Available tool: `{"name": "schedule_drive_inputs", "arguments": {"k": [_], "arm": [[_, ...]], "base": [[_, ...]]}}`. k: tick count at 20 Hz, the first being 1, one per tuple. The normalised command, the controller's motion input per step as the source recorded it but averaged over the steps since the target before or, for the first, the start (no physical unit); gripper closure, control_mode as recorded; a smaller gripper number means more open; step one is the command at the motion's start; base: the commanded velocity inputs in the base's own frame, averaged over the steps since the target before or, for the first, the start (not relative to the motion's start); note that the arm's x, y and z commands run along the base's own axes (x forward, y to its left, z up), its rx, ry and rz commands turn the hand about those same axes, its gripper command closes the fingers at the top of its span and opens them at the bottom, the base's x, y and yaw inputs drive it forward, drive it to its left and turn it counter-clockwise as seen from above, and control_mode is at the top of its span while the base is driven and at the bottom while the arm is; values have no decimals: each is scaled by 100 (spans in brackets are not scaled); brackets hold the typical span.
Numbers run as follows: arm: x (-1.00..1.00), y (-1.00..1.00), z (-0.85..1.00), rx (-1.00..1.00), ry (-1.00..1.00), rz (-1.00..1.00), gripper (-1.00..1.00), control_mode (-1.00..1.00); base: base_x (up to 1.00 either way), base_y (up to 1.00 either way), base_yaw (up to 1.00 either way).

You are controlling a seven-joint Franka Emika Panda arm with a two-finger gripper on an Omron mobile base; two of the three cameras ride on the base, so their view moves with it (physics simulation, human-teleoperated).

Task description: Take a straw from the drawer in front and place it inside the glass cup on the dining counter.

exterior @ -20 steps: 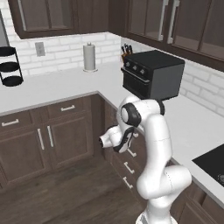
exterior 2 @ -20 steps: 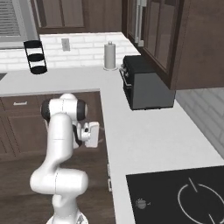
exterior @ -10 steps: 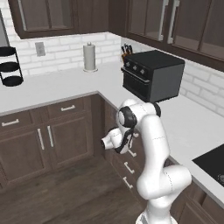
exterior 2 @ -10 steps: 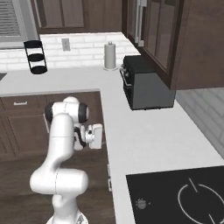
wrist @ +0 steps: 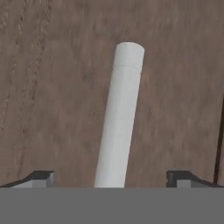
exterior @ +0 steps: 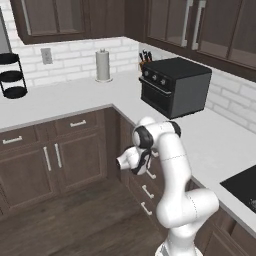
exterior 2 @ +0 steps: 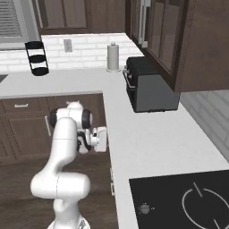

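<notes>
The L-shaped white counter (exterior: pixel 75 97) wraps the corner of the room, its dark brown wooden cabinets (exterior: pixel 65 155) and drawers closed beneath it. On it, towards the inner corner, sits the boxy black oven (exterior: pixel 175 85); a black glass cooktop (exterior 2: pixel 183 201) is set in at the near end of the right-hand run. By the back wall stand a white paper-towel roll (exterior: pixel 103 65) and, farther left along that edge, a black tiered wire rack (exterior: pixel 12 75).

The white arm folds down in front of the right-hand run and presents its two-finger gripper (wrist: pixel 111 178) to the dark-brown wooden drawer (wrist: pixel 52 87), just below the counter's front edge. In the hand view the pale silver bar handle (wrist: pixel 119 118) runs straight up between the two dark fingertips (wrist: pixel 41 177), which stand wide apart with nothing between them but the handle, not yet pinched.

The drawer is closed, so the straw cannot be seen; presumably it lies inside.

The likely trouble is the grasp. The handle sits slightly off the midline and leans a little, so one finger may touch first and nudge the hand sideways. A shallow bite could slip off the smooth bar once pulling begins. Several like handles sit close together here, so a small drift could put the hand on a neighbouring drawer.
</notes>
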Motion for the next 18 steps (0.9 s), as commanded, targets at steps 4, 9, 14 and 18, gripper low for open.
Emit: {"name": "schedule_drive_inputs", "arguments": {"k": [4, 9, 14, 18], "arm": [[46, 0, -13, 0, 2, 0, 100, -100], [25, 0, -3, 0, 0, 0, 100, -100], [-36, 16, 0, 0, 0, 0, 100, -100], [-69, 69, 0, 0, 0, 6, 100, -100]], "base": [[0, 0, 0], [0, 0, 0], [0, 0, 0], [0, 0, 0]]}}
